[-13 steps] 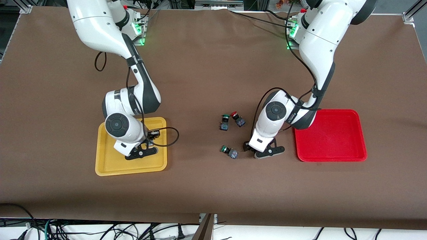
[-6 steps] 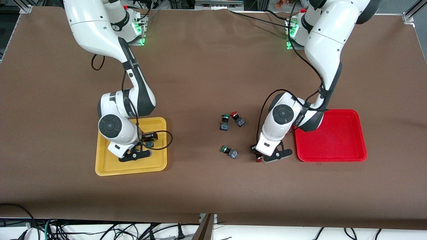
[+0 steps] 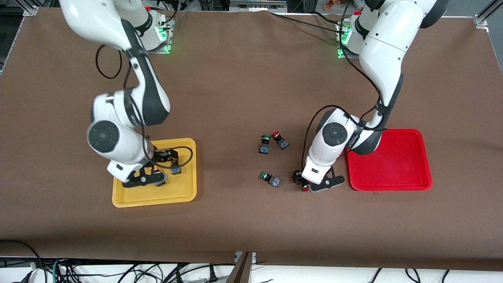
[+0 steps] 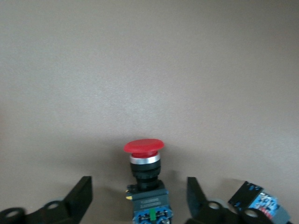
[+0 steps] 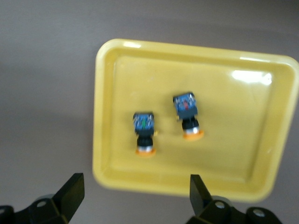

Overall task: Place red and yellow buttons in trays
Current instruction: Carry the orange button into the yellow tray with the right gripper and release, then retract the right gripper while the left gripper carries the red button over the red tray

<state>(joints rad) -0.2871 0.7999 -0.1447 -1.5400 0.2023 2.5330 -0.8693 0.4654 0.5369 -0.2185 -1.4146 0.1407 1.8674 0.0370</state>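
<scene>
My left gripper [image 3: 322,184] is open, low over the table beside the red tray [image 3: 393,179]. In the left wrist view [image 4: 139,196] a red button [image 4: 145,179] lies between its fingers, apart from both; its cap shows in the front view [image 3: 305,188]. A second red button [image 3: 279,140] lies farther from the front camera. My right gripper [image 3: 144,180] is open and empty above the yellow tray [image 3: 184,194]. The right wrist view shows the tray [image 5: 112,93] with two yellow buttons [image 5: 144,129] [image 5: 188,114] lying in it; both show in the front view [image 3: 175,169].
Two green-capped switches lie on the brown table: one [image 3: 264,144] beside the second red button, one [image 3: 270,179] close to my left gripper toward the right arm's end. A blue-ended switch body [image 4: 256,203] shows beside my left gripper's finger.
My right arm has risen, leaving a yellow button in the yellow tray. My left gripper shifted toward the red tray, then held still.
</scene>
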